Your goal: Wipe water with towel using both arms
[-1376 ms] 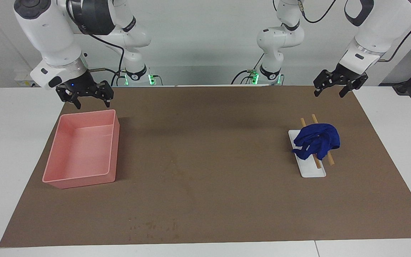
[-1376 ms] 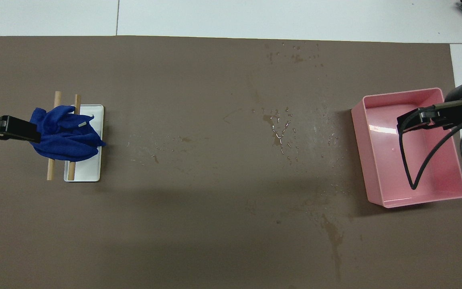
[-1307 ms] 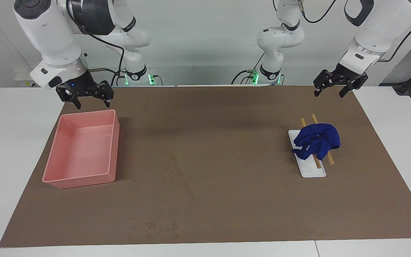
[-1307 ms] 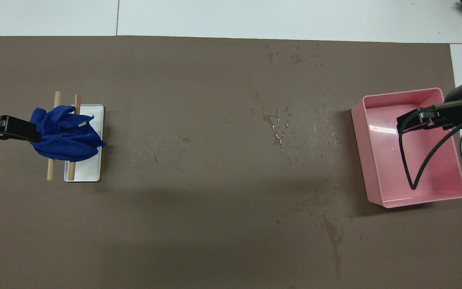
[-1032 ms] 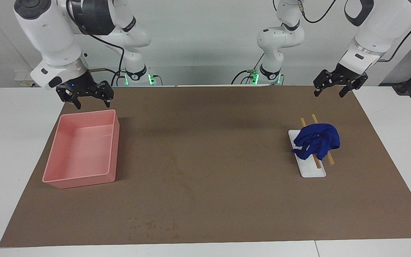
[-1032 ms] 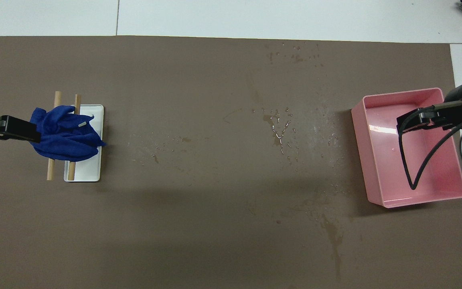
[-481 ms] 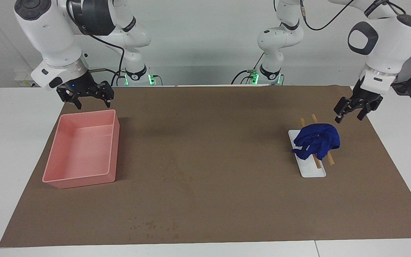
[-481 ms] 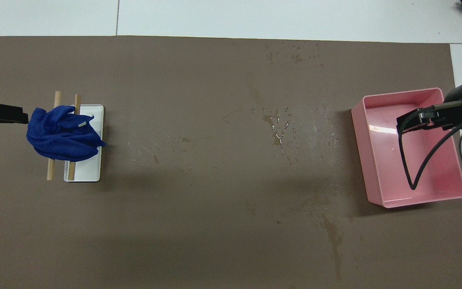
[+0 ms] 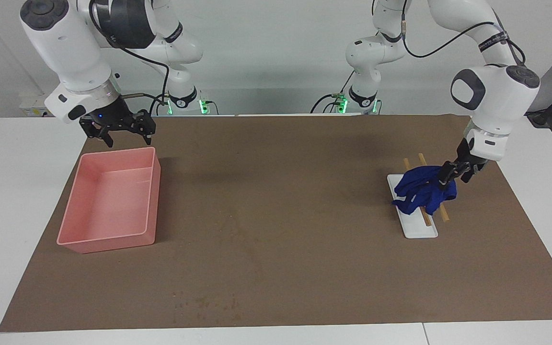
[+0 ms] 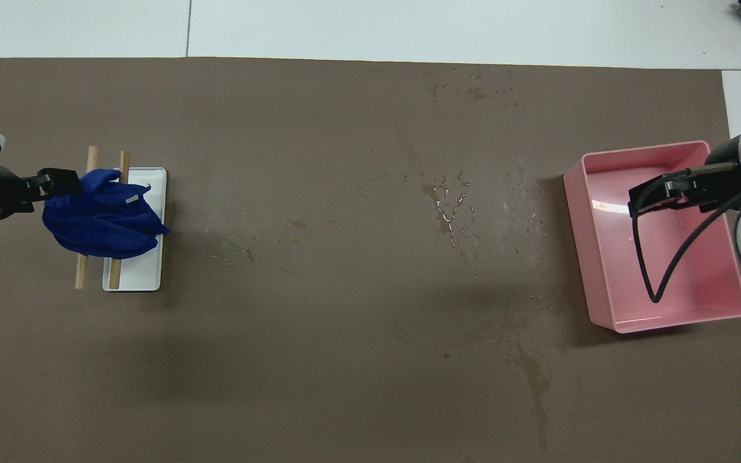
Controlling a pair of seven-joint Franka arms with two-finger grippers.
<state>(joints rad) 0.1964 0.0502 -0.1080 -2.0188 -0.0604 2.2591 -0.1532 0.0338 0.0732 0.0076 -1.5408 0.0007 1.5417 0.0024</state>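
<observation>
One brown mat [image 9: 276,220] covers most of one white table [image 9: 12,191], and everything else sits on it. Two white arms reach in from the robots' end.

One pink tray [image 9: 108,203] lies at the right arm's end of the table, just under the right gripper [image 9: 123,135], which hangs in the air over the inside of the tray. Its fingers are spread wide and hold nothing. In the overhead view a black cable loop hangs across the tray.

One white rack [image 9: 412,211] with two wooden sticks [image 9: 419,160] lies at the left arm's end. One blue towel [image 9: 424,190], crumpled in many folds, is draped over the sticks and the rack, directly at the left gripper [image 9: 453,176]. That gripper is down at the towel's edge toward the left arm's end; its fingertips meet the cloth, but they have not yet closed on it.

One scatter of water drops [image 10: 451,212] glistens on the mat between the two grippers, nearer the tray. A second sprinkle of small drops [image 10: 470,80] lies at the mat's edge farthest from the robots.

The towel hides the middle of both sticks and part of the rack. In the overhead view both arms are cut off at the picture's edges.
</observation>
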